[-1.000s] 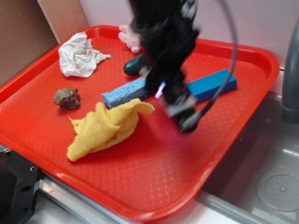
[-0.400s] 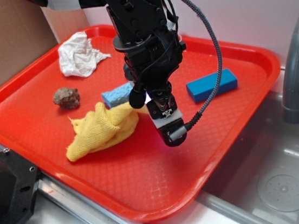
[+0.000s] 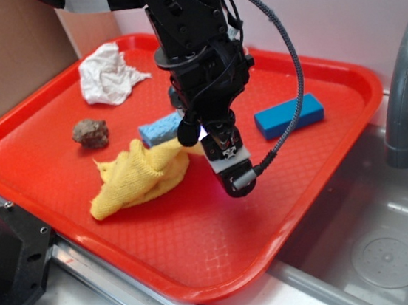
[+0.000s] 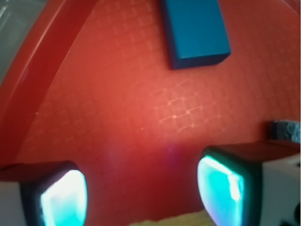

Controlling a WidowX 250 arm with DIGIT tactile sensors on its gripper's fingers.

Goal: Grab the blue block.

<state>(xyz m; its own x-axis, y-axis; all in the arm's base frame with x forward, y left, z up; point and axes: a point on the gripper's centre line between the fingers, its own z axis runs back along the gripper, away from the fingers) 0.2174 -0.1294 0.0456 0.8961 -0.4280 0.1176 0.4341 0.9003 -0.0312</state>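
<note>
Blue block (image 3: 289,116) flat on red tray (image 3: 33,155), tool (image 4: 141,190) fingers apart, hovering nearby, holding nothing

Black arm (image 3: 194,42) of blocky segments, trailing a braided black cable (image 3: 280,46); pincer (image 3: 232,165) with grey-white fingers (image 4: 63,195) carrying glowing cyan pads, dark-edged.

Arm hides right end of sponge (image 3: 159,130); wrist view crops blue block (image 4: 195,30) at top edge.
</note>
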